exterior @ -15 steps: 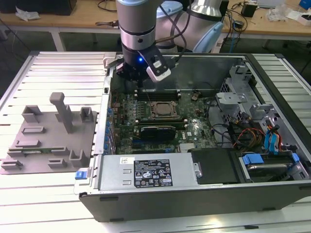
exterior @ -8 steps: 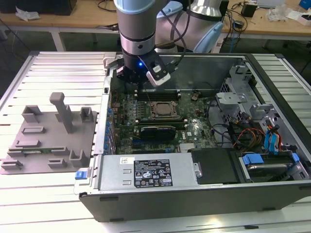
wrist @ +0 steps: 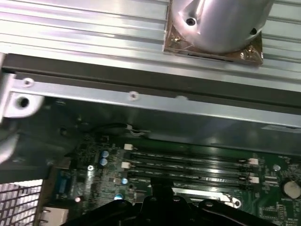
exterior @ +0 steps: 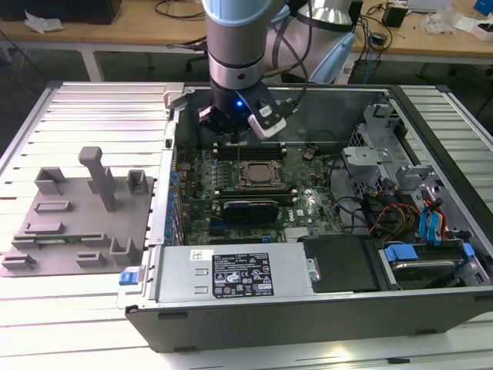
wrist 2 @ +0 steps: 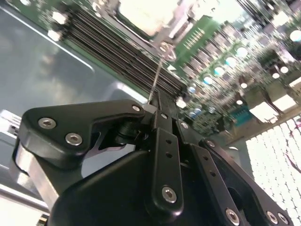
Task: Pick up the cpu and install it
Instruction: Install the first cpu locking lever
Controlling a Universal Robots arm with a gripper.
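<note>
My gripper [exterior: 235,137] hangs inside the open computer case, over the memory slots just behind the dark socket [exterior: 257,174] with its metal frame. In the second wrist view the cpu [wrist 2: 141,12] shows as a pale square lying in that socket. A thin metal socket lever [wrist 2: 157,75] rises from the socket's edge straight to my gripper [wrist 2: 151,104]. The black fingers [wrist 2: 162,136] are drawn together on nothing. In the first wrist view my gripper [wrist: 162,188] is a dark shape over the slots.
A grey fixture plate [exterior: 77,216] lies on the slatted table at the exterior view's left. Inside the case are memory slots [wrist: 188,165], a long black card [exterior: 250,208], the power supply [exterior: 231,277] and drive cages [exterior: 400,193]. The case wall [wrist: 141,94] stands close behind.
</note>
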